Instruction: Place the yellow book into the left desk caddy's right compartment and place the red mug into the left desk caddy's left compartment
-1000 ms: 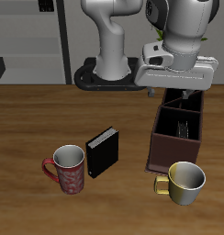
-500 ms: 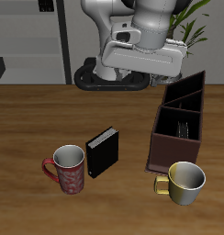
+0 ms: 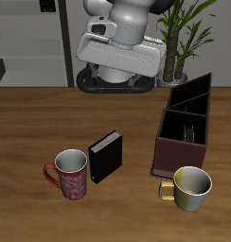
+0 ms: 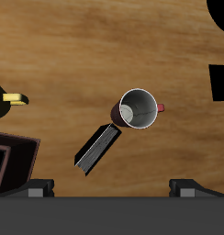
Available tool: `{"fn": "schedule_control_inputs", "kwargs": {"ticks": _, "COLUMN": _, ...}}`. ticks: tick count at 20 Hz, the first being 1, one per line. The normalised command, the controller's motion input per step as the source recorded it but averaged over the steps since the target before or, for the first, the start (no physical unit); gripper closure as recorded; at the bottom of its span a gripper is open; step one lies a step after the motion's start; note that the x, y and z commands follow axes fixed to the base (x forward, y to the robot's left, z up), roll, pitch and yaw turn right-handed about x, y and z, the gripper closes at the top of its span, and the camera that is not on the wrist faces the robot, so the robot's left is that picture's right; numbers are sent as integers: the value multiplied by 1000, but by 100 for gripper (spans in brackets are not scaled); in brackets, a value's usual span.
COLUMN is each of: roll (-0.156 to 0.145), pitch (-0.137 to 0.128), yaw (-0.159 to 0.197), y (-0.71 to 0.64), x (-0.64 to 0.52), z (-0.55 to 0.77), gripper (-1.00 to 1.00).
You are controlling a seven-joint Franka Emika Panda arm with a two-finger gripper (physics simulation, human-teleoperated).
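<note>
I'm holding the claw high over the wood-grain counter; it's open. Red mug is sitting below it w/ the black book beside. Left desk caddy off to the side, potted plant and shelving behind.

Office or study: wooden desk, shelving, potted plant.

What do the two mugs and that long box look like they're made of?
The red mug looks like glazed ceramic: red with whitish mottling and a pale, matte-looking inside. The yellow and white mug looks like glazed ceramic, since its wall shows bright highlights and a yellow sheen. The caddy seems painted wood or hard plastic: flat dark maroon walls without shine or visible grain, so it is hard to tell which.
</note>
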Motion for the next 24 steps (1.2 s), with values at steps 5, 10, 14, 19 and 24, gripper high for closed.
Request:
{"fn": "schedule_control_inputs", "kwargs": {"ticks": 5, "roll": -32, "pitch": -39, "yaw": -47, "y": -463, "x": 68, "z": 105, "gripper": -100}}
{"fn": "schedule_control_inputs", "kwargs": {"ticks": 10, "roll": 33, "pitch": 14, "yaw": -53, "y": -378, "x": 126, "z": 8, "gripper": -100}}
{"fn": "schedule_control_inputs", "kwargs": {"ticks": 14, "roll": 76, "pitch": 40, "yaw": -9, "y": -287, "x": 112, "z": -23, "gripper": -100}}
{"fn": "schedule_control_inputs", "kwargs": {"ticks": 19, "roll": 86, "pitch": 20, "yaw": -61, "y": -305, "x": 120, "z": -4, "gripper": -100}}
{"fn": "schedule_control_inputs", "kwargs": {"ticks": 24, "roll": 30, "pitch": -19, "yaw": -10, "y": -258, "x": 99, "z": -32, "gripper": -100}}
